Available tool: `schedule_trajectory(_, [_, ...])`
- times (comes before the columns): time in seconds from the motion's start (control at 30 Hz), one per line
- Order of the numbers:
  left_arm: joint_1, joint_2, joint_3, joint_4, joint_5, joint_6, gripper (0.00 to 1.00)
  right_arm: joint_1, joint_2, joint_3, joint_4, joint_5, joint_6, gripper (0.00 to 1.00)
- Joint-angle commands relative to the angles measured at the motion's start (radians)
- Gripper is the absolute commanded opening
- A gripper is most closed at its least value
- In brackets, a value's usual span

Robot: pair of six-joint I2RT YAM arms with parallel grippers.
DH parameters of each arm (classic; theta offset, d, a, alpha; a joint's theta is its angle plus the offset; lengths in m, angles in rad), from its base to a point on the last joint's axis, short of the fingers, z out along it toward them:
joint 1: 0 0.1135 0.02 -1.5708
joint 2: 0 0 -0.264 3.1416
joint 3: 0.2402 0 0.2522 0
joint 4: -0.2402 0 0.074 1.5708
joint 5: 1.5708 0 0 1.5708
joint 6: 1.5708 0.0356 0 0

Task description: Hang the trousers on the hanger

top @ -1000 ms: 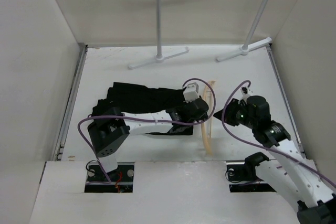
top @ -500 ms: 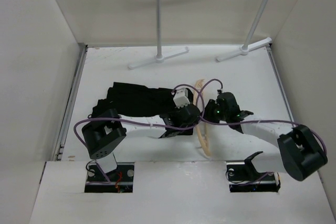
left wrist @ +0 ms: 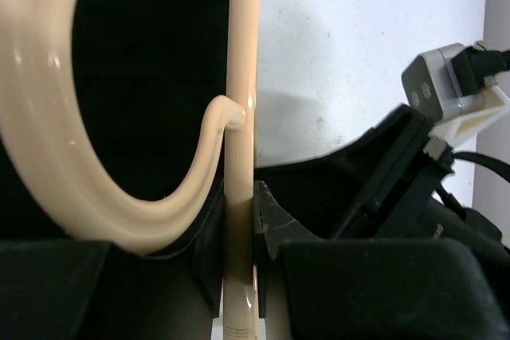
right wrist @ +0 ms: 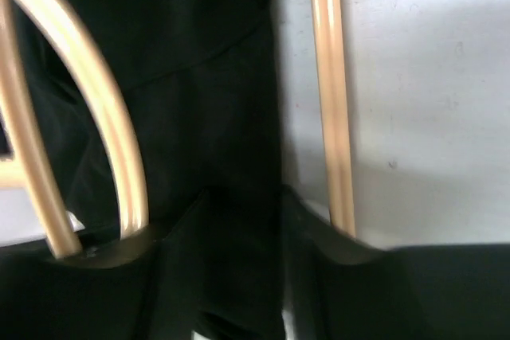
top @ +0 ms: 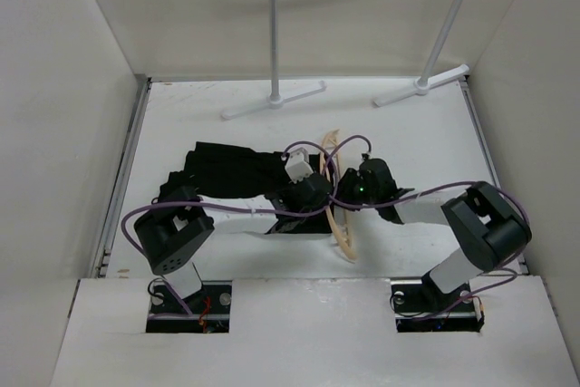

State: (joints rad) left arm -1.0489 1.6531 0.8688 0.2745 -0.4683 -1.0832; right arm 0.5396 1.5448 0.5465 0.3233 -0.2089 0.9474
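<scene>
The black trousers (top: 231, 171) lie crumpled on the table left of centre. The tan wooden hanger (top: 343, 235) lies across their right end. My left gripper (top: 317, 198) is shut on the hanger's shoulder by the neck; its curved hook arcs over the black cloth (left wrist: 143, 77). My right gripper (top: 352, 189) reaches in from the right, between the hanger's bar (right wrist: 331, 101) and shoulder (right wrist: 103, 109). Its jaws stand narrowly apart with a fold of the trousers (right wrist: 215, 77) filling the gap between the fingers (right wrist: 319, 252).
A white metal rail stand (top: 275, 33) stands at the back of the table, its feet (top: 272, 101) spread on the surface. Side walls close in the table left and right. Purple cables (top: 227, 210) loop over both arms.
My right arm has swung in from the right side to the hanger and trousers. The hanger has shifted left and tilted with my left gripper.
</scene>
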Motion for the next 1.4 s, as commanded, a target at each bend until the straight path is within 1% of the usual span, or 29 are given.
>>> schedule_trajectory(0.0, [-0.004,-0.047,-0.027,0.015,0.060,-0.011,0.01,0.009,0.049,0.015,0.097,0.002,0.062,0.35])
schedule_trajectory(0.03, [-0.003,-0.050,-0.033,0.015,0.063,-0.011,0.01,0.007,0.051,0.016,0.105,-0.004,0.071,0.26])
schedule_trajectory(0.07, [0.000,-0.055,-0.039,0.015,0.068,-0.011,0.01,0.009,0.040,0.017,0.108,-0.007,0.079,0.20])
schedule_trajectory(0.1, [0.002,-0.061,-0.047,0.015,0.071,-0.009,0.01,0.010,0.017,0.020,0.109,-0.006,0.083,0.17])
schedule_trajectory(0.2, [0.019,-0.090,-0.082,0.012,0.077,-0.006,0.01,-0.002,-0.073,0.035,0.077,0.006,0.082,0.16])
schedule_trajectory(0.33, [0.057,-0.160,-0.148,0.003,0.071,-0.001,0.01,-0.046,-0.182,0.059,-0.038,0.008,0.062,0.14])
schedule_trajectory(0.57, [0.166,-0.318,-0.261,-0.058,0.068,0.025,0.01,-0.158,-0.377,0.040,-0.205,0.002,-0.002,0.09])
schedule_trajectory(0.7, [0.210,-0.395,-0.306,-0.112,0.077,0.049,0.02,-0.218,-0.423,0.014,-0.236,-0.015,-0.024,0.09])
schedule_trajectory(0.73, [0.215,-0.406,-0.315,-0.119,0.082,0.054,0.02,-0.220,-0.413,0.010,-0.230,-0.021,-0.024,0.11])
schedule_trajectory(0.8, [0.217,-0.411,-0.329,-0.118,0.095,0.057,0.02,-0.203,-0.344,0.030,-0.210,-0.073,-0.041,0.23])
schedule_trajectory(0.83, [0.212,-0.403,-0.327,-0.113,0.100,0.057,0.02,-0.163,-0.304,0.052,-0.199,-0.092,-0.053,0.34])
schedule_trajectory(0.9, [0.194,-0.385,-0.315,-0.112,0.100,0.057,0.02,-0.061,-0.218,0.102,-0.172,-0.095,-0.082,0.63])
schedule_trajectory(0.93, [0.182,-0.378,-0.309,-0.110,0.093,0.057,0.02,-0.024,-0.174,0.134,-0.165,-0.093,-0.087,0.71])
schedule_trajectory(0.97, [0.175,-0.372,-0.303,-0.110,0.089,0.057,0.02,0.011,-0.135,0.162,-0.158,-0.093,-0.088,0.74])
schedule_trajectory(1.03, [0.172,-0.369,-0.298,-0.109,0.085,0.057,0.02,0.065,-0.063,0.216,-0.152,-0.083,-0.090,0.75])
schedule_trajectory(1.2, [0.180,-0.374,-0.304,-0.107,0.083,0.054,0.02,0.125,0.066,0.296,-0.150,-0.060,-0.096,0.64])
schedule_trajectory(1.37, [0.168,-0.368,-0.306,-0.106,0.082,0.051,0.02,0.142,0.161,0.329,-0.148,-0.050,-0.101,0.63])
